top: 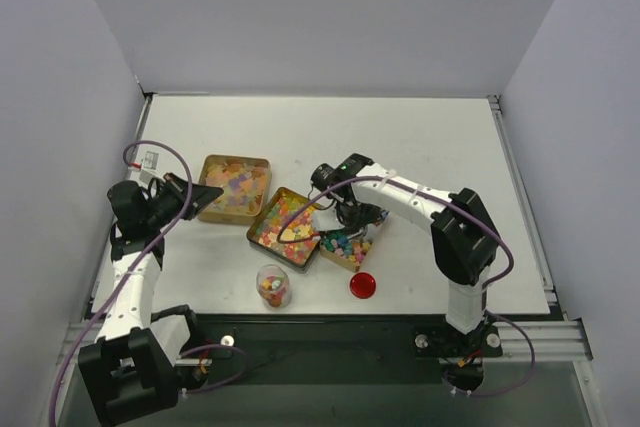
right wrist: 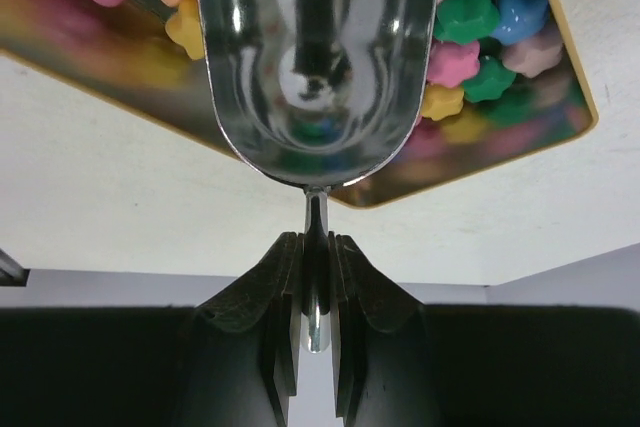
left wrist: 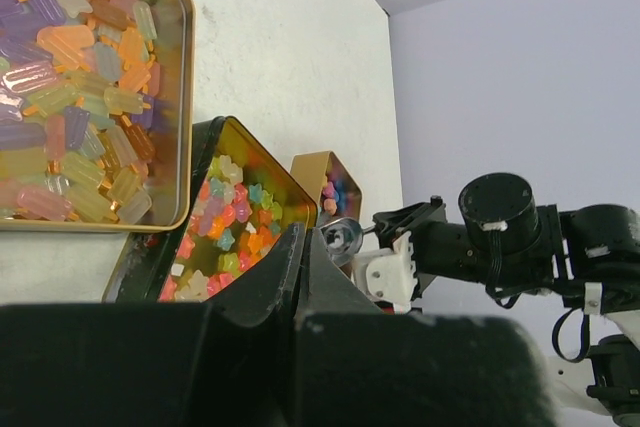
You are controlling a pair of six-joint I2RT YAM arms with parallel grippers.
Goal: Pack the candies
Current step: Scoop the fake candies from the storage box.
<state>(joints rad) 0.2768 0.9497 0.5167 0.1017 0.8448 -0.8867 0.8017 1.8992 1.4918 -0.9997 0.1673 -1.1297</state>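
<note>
The candies are small star-shaped sweets in many colours. They fill a middle gold tin (top: 285, 226) and a smaller gold tin (top: 351, 246); some lie in a clear jar (top: 272, 285). My right gripper (top: 360, 215) is shut on the handle of a metal scoop (right wrist: 315, 57), seen between its fingers (right wrist: 285, 277). The scoop bowl is empty and hangs over the small tin's candies (right wrist: 480, 37). My left gripper (top: 207, 193) is shut and empty, beside the far-left tin. In the left wrist view (left wrist: 303, 247) its jaws are pressed together, pointing towards the middle tin (left wrist: 235, 212).
A far-left gold tin (top: 235, 187) holds larger pastel popsicle-shaped sweets (left wrist: 80, 77). A flat red round lid (top: 363, 285) lies on the table right of the jar. The right arm (left wrist: 500, 237) reaches over the small tin (left wrist: 335, 182). White walls surround the table.
</note>
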